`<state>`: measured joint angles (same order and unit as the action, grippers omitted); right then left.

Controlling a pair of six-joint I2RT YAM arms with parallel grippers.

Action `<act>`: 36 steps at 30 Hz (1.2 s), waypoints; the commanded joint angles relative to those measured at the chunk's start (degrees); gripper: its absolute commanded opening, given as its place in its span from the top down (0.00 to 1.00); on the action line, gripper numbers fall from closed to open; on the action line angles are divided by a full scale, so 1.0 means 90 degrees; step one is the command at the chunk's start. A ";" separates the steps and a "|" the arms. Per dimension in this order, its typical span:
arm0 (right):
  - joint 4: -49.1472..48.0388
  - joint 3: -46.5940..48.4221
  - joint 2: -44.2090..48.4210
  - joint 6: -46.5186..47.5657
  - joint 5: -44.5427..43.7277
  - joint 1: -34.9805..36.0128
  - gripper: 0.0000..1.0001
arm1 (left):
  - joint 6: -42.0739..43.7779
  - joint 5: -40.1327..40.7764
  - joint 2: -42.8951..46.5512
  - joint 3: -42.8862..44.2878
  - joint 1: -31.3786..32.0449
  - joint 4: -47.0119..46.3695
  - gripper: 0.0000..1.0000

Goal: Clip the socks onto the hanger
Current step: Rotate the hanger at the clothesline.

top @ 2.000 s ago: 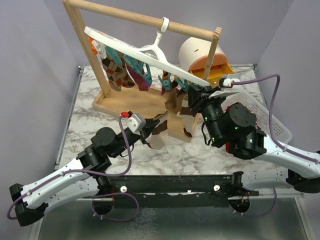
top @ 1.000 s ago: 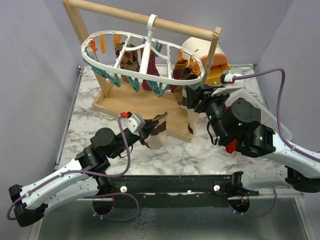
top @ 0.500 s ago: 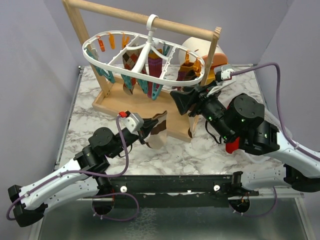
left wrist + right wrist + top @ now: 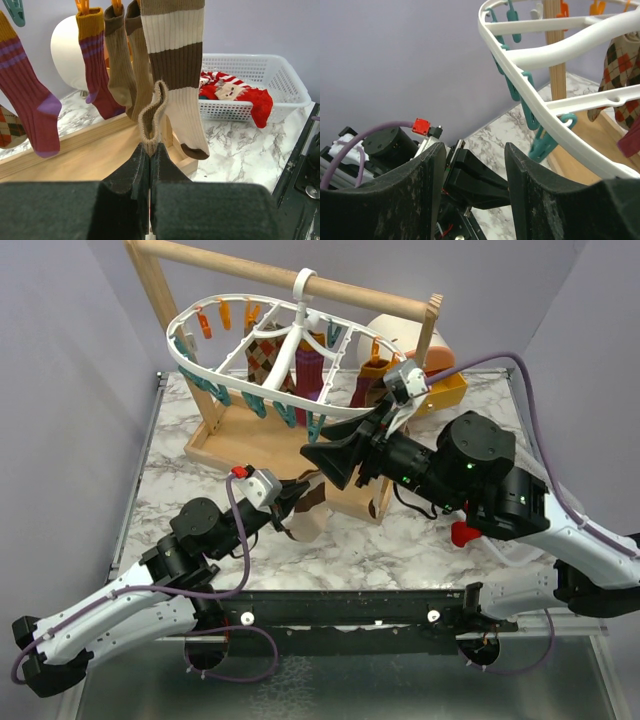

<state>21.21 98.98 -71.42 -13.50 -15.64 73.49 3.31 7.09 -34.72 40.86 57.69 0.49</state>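
Note:
The white oval hanger [image 4: 205,375] hangs tilted from the wooden bar, with orange and teal clips [image 4: 542,145] along its rim [image 4: 535,107]. Several socks hang clipped: maroon [image 4: 32,112], tan-brown [image 4: 125,65], argyle [image 4: 268,355], and a brown-and-cream striped sock [image 4: 175,70]. My left gripper [image 4: 150,146] is shut on the ribbed tan cuff of a loose sock [image 4: 152,112], low in front of the rack [image 4: 297,492]. My right gripper [image 4: 324,456] is open under the hanger's near rim. It points at the left gripper, whose black fingers show between its own fingers [image 4: 432,185].
The wooden bar-and-tray rack [image 4: 250,445] holds the hanger on the marble table. A white slatted basket [image 4: 280,75] at the right contains a red-and-white sock [image 4: 232,92]. A white and orange container [image 4: 440,385] stands at the back right.
My right gripper has swung left from the hanger's right end to beneath its near rim, close to the left gripper. The hanger has tilted and turned. The left gripper keeps its sock.

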 commanded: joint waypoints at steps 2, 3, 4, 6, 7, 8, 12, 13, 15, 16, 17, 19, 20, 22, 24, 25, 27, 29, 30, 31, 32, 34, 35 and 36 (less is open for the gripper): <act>-0.0190 -0.0215 -0.0271 -0.0189 -0.0081 -0.0012 0.43 | 0.0033 0.0213 0.0143 0.0069 -0.0023 0.0205 1.00; -0.0287 -0.0236 -0.0312 -0.0245 -0.0178 -0.0004 0.43 | 0.0018 0.0217 0.0151 0.0069 -0.0023 0.0222 1.00; -0.0370 -0.0241 -0.0367 -0.0302 -0.0254 -0.0006 0.42 | 0.0006 0.0226 0.0164 0.0061 -0.0023 0.0246 1.00; -0.0568 -0.0277 -0.0484 -0.0398 -0.0459 -0.0001 0.40 | 0.0003 0.0246 0.0178 0.0059 -0.0023 0.0267 1.00; -0.0709 -0.0350 -0.0521 -0.0462 -0.0588 -0.0002 0.39 | 0.0006 0.0254 0.0193 0.0052 -0.0023 0.0268 1.00; -0.0889 -0.0439 -0.0546 -0.0547 -0.0750 -0.0002 0.38 | 0.0003 0.0264 0.0201 0.0045 -0.0023 0.0268 1.00; -0.1812 -0.0869 -0.0636 -0.0668 -0.1508 0.0071 0.35 | -0.0011 0.0276 0.0233 0.0030 -0.0023 0.0284 1.00; -0.1902 -0.0897 -0.0692 -0.0668 -0.1865 0.0096 0.35 | -0.0019 0.0281 0.0249 0.0025 -0.0023 0.0292 1.00; -0.2015 -0.0900 -0.0765 -0.0629 -0.2371 0.0139 0.34 | -0.0026 0.0309 0.0302 0.0016 -0.0023 0.0325 1.00; -0.2098 -0.0913 -0.0790 -0.0582 -0.2616 0.0165 0.34 | -0.0019 0.0327 0.0329 0.0017 -0.0023 0.0338 1.00; -0.2196 -0.0932 -0.0819 -0.0501 -0.2831 0.0198 0.34 | -0.0008 0.0338 0.0348 0.0011 -0.0023 0.0344 1.00; -0.2299 -0.0927 -0.0879 -0.0347 -0.3261 0.0271 0.34 | 0.0024 0.0361 0.0375 0.0002 -0.0023 0.0355 1.00; -0.2304 -0.0879 -0.0935 -0.0266 -0.3400 0.0293 0.34 | 0.0031 0.0371 0.0372 -0.0008 -0.0023 0.0347 1.00; -0.2305 -0.0742 -0.1077 -0.0127 -0.3600 0.0325 0.34 | 0.0068 0.0380 0.0359 -0.0026 -0.0023 0.0333 1.00; -0.2535 -0.0645 -0.1198 0.0021 -0.3733 0.0345 0.33 | 0.0092 0.0384 0.0330 -0.0038 -0.0023 0.0292 1.00; -0.2555 -0.0587 -0.1258 0.0067 -0.3790 0.0345 0.34 | 0.0108 0.0379 0.0320 -0.0047 -0.0023 0.0272 1.00; -0.2664 -0.0523 -0.1341 0.0183 -0.3891 0.0354 0.33 | 0.0125 0.0384 0.0282 -0.0052 -0.0023 0.0233 1.00; -0.2787 -0.0485 -0.1393 0.0298 -0.4074 0.0350 0.33 | 0.0148 0.0383 0.0261 -0.0075 -0.0023 0.0194 1.00; -0.2832 -0.0463 -0.1416 0.0328 -0.4168 0.0351 0.33 | 0.0158 0.0378 0.0245 -0.0077 -0.0023 0.0174 1.00; -0.2898 -0.0455 -0.1443 0.0369 -0.4241 0.0355 0.34 | 0.0170 0.0374 0.0235 -0.0086 -0.0023 0.0162 1.00; -0.2987 -0.0459 -0.1454 0.0426 -0.4321 0.0353 0.34 | 0.0185 0.0374 0.0224 -0.0092 -0.0023 0.0152 1.00; -0.3084 -0.0423 -0.1541 0.0510 -0.4466 0.0350 0.34 | 0.0205 0.0374 0.0199 -0.0103 -0.0023 0.0129 1.00; -0.3092 -0.0377 -0.1576 0.0552 -0.4576 0.0350 0.34 | 0.0219 0.0374 0.0185 -0.0106 -0.0023 0.0131 1.00; -0.3091 -0.0363 -0.1604 0.0573 -0.4652 0.0351 0.35 | 0.0225 0.0368 0.0191 -0.0100 -0.0023 0.0131 1.00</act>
<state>-3.05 93.10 -84.58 -10.81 -51.68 76.44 4.23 9.50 -32.82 40.69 57.69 2.81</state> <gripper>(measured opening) 0.661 0.031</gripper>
